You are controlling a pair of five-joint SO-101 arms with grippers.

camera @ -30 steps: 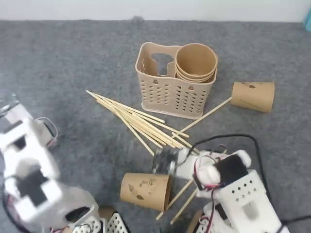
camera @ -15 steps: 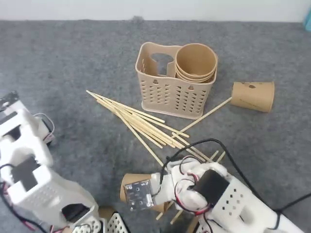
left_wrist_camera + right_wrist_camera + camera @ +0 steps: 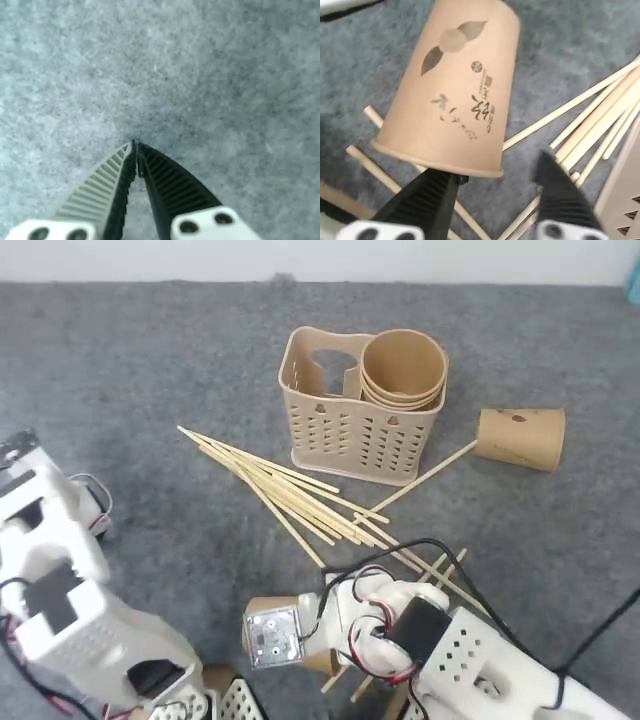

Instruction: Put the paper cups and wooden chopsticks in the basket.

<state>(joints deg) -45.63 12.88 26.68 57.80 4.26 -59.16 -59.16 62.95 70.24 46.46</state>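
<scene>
At the near left corner of the grey carpeted worktop (image 3: 150, 350), the left pincer (image 3: 135, 146) is closed, its two fingers meeting at the tips, pointed down at bare carpet and gripping nothing. Along the near edge, toward the middle, the right pincer (image 3: 500, 167) stands open, jaws spread wide, facing the mouth of a paper cup (image 3: 455, 90) that lies on its side. One finger tip sits at the cup's rim; whether it touches cannot be told. The other finger is off to the side, over loose sticks. The cup rests across a few of the wooden chopsticks (image 3: 290, 490), which pass under its rim. Beyond it, the main bundle of chopsticks lies fanned across the middle of the worktop, running from the near right toward the far left, with its far ends just beside the basket (image 3: 350, 435). The basket stands upright near the worktop's centre. The stacked cups (image 3: 403, 365) are nested upright in its compartment toward the right edge. A single chopstick (image 3: 430, 478) lies slanted from the bundle toward a second paper cup (image 3: 520, 438), which lies on its side on the carpet near the basket's right side, apart from it.
</scene>
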